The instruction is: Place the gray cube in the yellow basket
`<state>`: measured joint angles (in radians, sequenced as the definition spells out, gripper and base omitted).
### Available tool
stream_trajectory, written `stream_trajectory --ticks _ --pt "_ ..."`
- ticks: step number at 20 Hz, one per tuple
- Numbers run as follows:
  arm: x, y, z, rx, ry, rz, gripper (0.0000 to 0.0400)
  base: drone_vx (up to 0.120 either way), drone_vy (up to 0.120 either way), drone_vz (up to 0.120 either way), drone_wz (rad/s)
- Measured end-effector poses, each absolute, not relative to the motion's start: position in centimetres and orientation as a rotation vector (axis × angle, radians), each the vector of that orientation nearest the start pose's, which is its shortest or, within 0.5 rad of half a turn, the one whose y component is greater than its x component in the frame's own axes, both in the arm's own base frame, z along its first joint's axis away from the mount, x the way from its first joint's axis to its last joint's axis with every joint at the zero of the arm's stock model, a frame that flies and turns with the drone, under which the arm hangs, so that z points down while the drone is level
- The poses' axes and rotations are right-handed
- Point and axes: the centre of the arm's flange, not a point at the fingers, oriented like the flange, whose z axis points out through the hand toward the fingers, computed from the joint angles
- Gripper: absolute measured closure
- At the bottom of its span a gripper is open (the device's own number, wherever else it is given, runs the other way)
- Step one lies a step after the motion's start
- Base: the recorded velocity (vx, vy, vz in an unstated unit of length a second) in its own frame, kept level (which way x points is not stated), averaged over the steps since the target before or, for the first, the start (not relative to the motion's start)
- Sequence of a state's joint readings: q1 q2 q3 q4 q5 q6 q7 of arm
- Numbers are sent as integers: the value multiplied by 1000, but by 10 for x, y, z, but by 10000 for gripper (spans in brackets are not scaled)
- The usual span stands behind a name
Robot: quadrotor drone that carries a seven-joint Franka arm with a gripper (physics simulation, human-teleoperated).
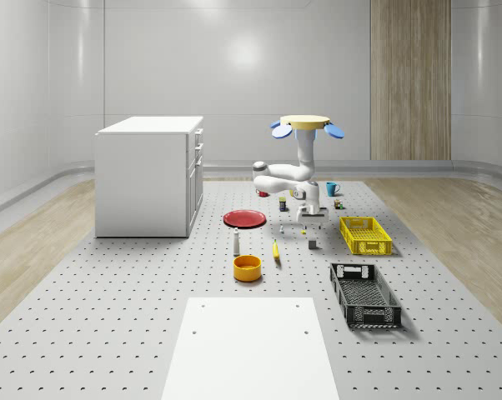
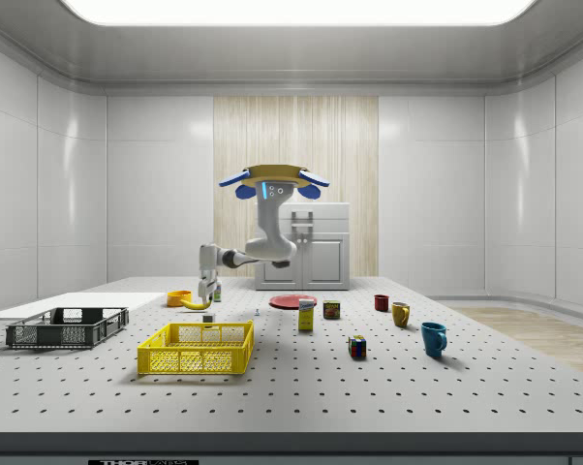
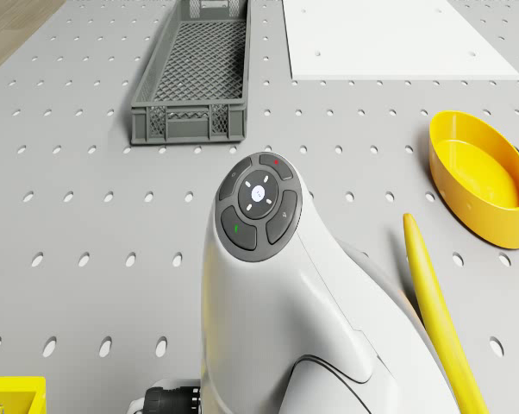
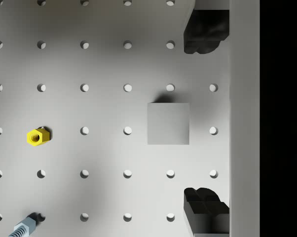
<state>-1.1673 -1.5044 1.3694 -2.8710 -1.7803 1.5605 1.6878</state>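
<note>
Pointing straight down, the end effector [image 4: 206, 121] hangs with its two dark fingertips [image 4: 205, 34] spread wide apart and nothing between them. In the wrist view the small gray cube [image 4: 168, 123] rests on the pale perforated surface [image 4: 104, 64] below, roughly level with the gap between the fingertips but offset to one side of it, untouched. A small yellow hex nut [image 4: 38, 137] lies on the surface well apart from the cube, and a silver bolt [image 4: 24, 228] lies farther off.

In the whole-scene view the end effector [image 1: 312, 218] sits above the cube [image 1: 312, 244], clear of it. The white jointed arm [image 1: 288, 177] rises from there to the drone [image 1: 307, 125], a yellow disc with blue rotors, which hovers in the air over the surface behind the cube.

Just beside the cube, toward the whole-scene view's right, stands the yellow mesh basket [image 1: 366, 235]. Nearer the camera lies a dark gray mesh crate [image 1: 364, 294]. Toward the whole-scene view's left of the cube lie a yellow banana [image 1: 276, 250], a round orange-yellow bowl [image 1: 247, 267] and a flat red plate [image 1: 245, 218]. A white cabinet [image 1: 149, 175] stands farther left, and a blue mug [image 1: 332, 188] sits behind the arm.
</note>
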Motion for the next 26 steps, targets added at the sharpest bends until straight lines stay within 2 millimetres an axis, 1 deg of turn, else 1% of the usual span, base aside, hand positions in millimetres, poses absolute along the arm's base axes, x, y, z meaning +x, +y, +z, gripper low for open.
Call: stream_trajectory --ticks 2,5,8,12,17,21,26 --pt "307 0 492 1 -2 785 0 0 0 0 0" --pt "307 0 501 1 -2 785 0 0 0 0 0" --pt "307 0 513 1 -2 786 0 0 0 0 0" --pt "307 0 528 1 -2 786 0 -90 0 0 0" --pt "307 0 547 1 -2 786 0 0 0 0 0" --pt "313 0 562 1 -2 786 0 0 0 0 0" --pt "318 0 573 1 -2 786 0 0 0 0 0"
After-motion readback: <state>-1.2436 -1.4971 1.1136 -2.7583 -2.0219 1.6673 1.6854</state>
